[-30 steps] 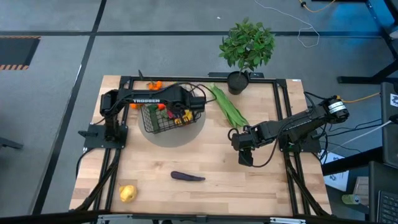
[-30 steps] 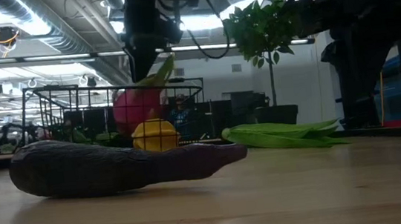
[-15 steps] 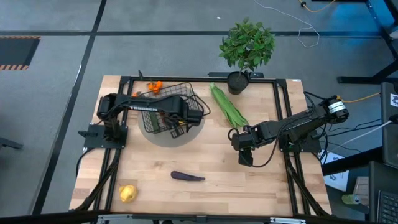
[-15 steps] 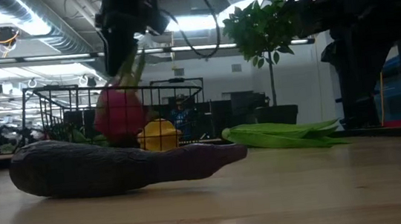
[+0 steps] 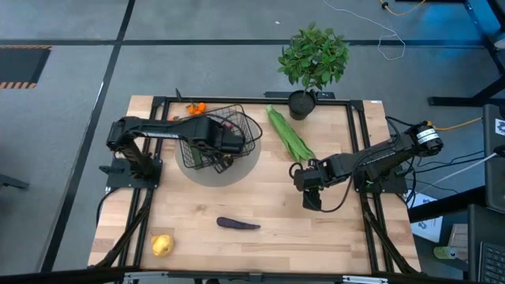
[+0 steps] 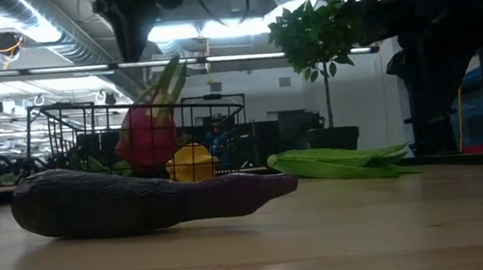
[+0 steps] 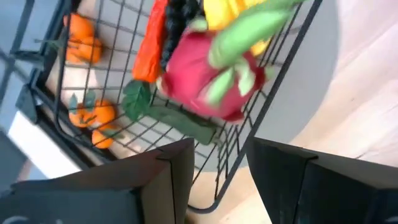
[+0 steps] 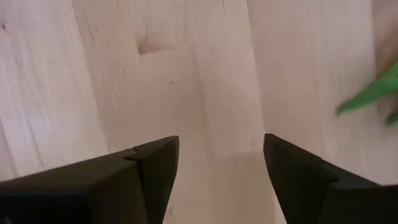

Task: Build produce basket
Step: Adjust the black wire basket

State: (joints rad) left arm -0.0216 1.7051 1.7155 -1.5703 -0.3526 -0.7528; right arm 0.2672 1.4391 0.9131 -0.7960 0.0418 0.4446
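The black wire basket [image 5: 207,136] stands on a grey round mat [image 5: 237,170]. In it lie the pink dragon fruit [image 7: 205,74], an orange carrot [image 7: 151,45], dark grapes [image 7: 179,17] and a yellow fruit [image 7: 231,11]. My left gripper [image 5: 230,143] hangs open above the basket's front side, its fingers [image 7: 166,180] clear of the dragon fruit [image 6: 146,134]. The purple eggplant [image 5: 237,224] lies on the bare table, as do a yellow fruit [image 5: 162,244] and the long green pods [image 5: 289,134]. My right gripper [image 5: 309,197] waits open over bare wood [image 8: 211,93].
Small oranges [image 5: 196,107] lie on the table just beyond the basket, also seen in the left wrist view [image 7: 93,115]. The potted plant [image 5: 312,63] stands at the far edge beside the pods. Bare wood stretches between the eggplant [image 6: 140,199] and the right gripper.
My left gripper moved a little toward the table's left edge and rose. The dragon fruit now rests in the basket by itself. The left arm's elbow has drawn back toward its base.
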